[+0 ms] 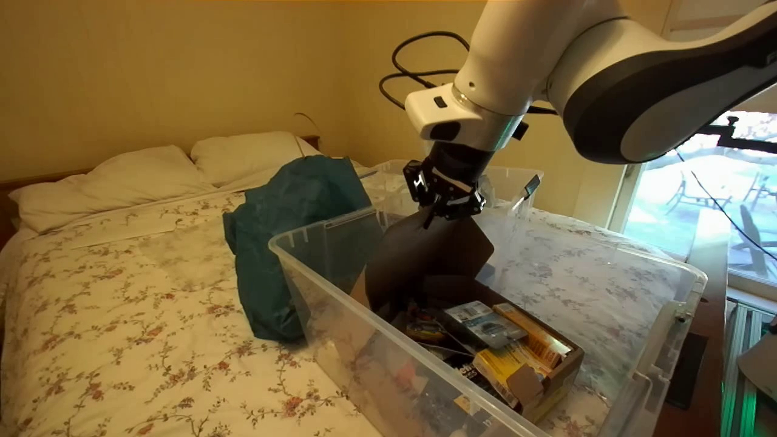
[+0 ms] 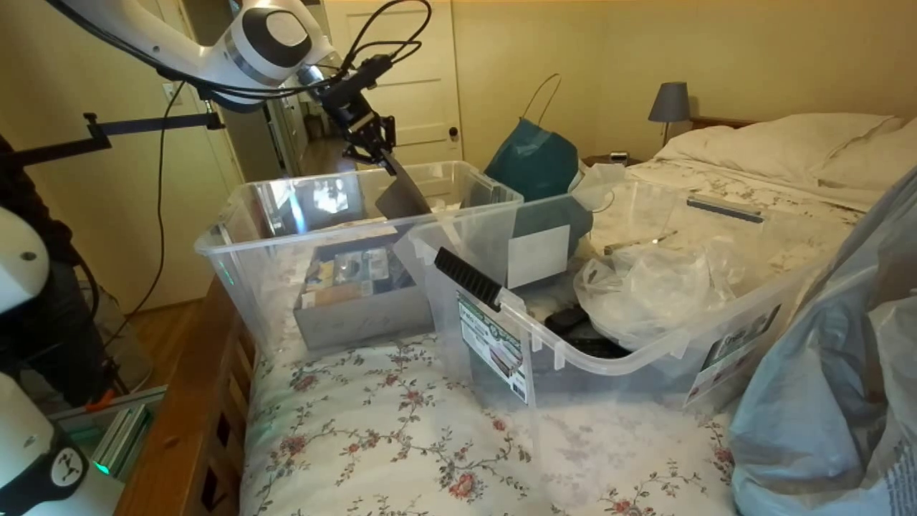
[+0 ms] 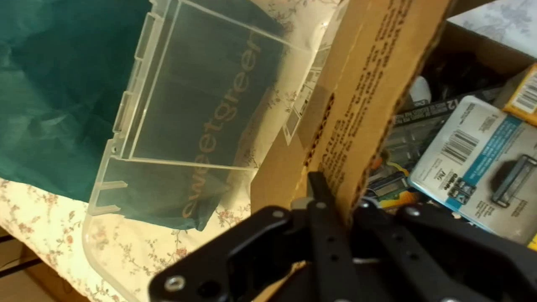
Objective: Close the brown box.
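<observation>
The brown box stands open inside a clear plastic tub, holding several small packages. Its wall shows in both exterior views (image 1: 555, 388) (image 2: 365, 319). Its cardboard lid (image 1: 413, 255) stands raised and bent at the back of the box, and also shows in an exterior view (image 2: 405, 193). In the wrist view the lid's printed edge (image 3: 369, 84) runs down between my fingers. My gripper (image 3: 342, 201) is shut on that edge, one finger on each side; the far fingertip is hidden behind the cardboard. In both exterior views the gripper (image 1: 428, 213) (image 2: 389, 161) is at the lid's top, above the box.
The clear tub's rim (image 1: 364, 309) surrounds the box. A teal bag (image 1: 291, 212) stands against the tub's outside. A second clear tub (image 2: 573, 390) with plastic bags (image 2: 659, 287) stands beside it on the bed. A blue-grey bag (image 2: 802, 387) is at the right.
</observation>
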Controlling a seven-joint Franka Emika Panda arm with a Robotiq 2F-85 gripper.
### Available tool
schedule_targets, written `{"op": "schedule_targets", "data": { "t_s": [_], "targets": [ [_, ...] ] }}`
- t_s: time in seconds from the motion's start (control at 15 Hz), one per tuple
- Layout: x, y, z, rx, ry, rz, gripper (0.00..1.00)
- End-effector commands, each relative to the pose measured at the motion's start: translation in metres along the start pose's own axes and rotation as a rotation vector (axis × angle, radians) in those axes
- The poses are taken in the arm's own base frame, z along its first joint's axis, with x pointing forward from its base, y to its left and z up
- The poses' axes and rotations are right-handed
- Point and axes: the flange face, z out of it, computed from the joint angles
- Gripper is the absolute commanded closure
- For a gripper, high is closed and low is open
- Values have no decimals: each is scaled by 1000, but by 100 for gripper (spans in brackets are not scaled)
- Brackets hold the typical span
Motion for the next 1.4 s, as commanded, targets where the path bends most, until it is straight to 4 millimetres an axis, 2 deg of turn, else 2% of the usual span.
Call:
{"op": "schedule_targets", "data": {
  "t_s": [0.0, 0.2, 0.33, 0.6, 1.33],
  "targets": [
    [-22, -40, 44, 144, -38, 74, 99],
    [-33, -59, 66, 185, -20, 161, 99],
    [-32, -73, 77, 212, -10, 216, 99],
    [-18, -103, 87, 269, 13, 323, 99],
    [12, -161, 111, 304, 57, 609, 99]
  ]
}}
